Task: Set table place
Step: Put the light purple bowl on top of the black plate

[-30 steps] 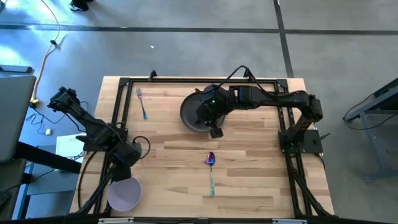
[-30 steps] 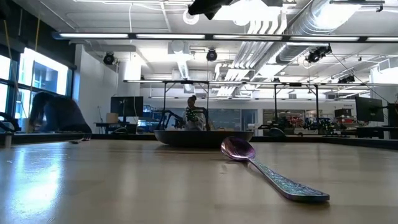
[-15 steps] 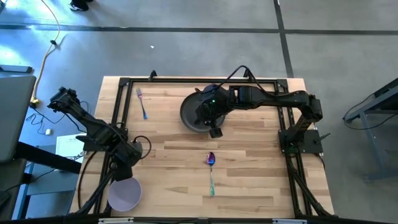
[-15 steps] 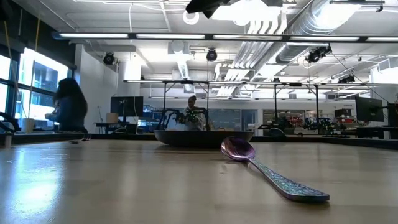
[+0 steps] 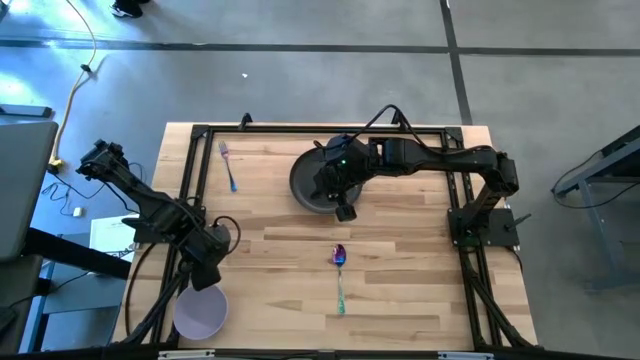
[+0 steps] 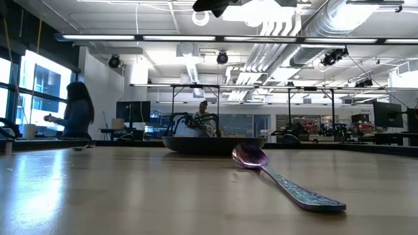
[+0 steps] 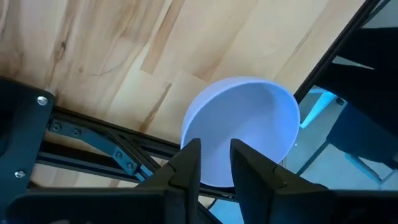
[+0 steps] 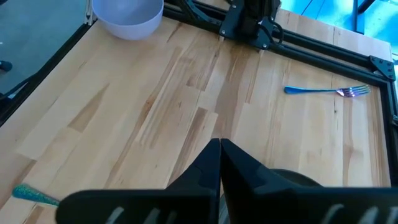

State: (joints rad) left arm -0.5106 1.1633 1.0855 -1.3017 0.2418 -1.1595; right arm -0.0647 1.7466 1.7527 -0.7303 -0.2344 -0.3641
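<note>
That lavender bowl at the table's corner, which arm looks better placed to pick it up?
Probably the left: the left gripper hangs just above the bowl, fingers slightly apart. The right gripper is over by the plate.

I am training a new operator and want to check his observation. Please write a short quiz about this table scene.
1. True or false: the lavender bowl sits on the dark plate.
2. The left jaws hang over which item? A. fork B. bowl C. spoon
3. Fill in: the right jaws, above the plate, are ____.

Key: 1. False: the bowl stands at the table's corner, apart from the plate. 2. B. 3. shut.
</note>
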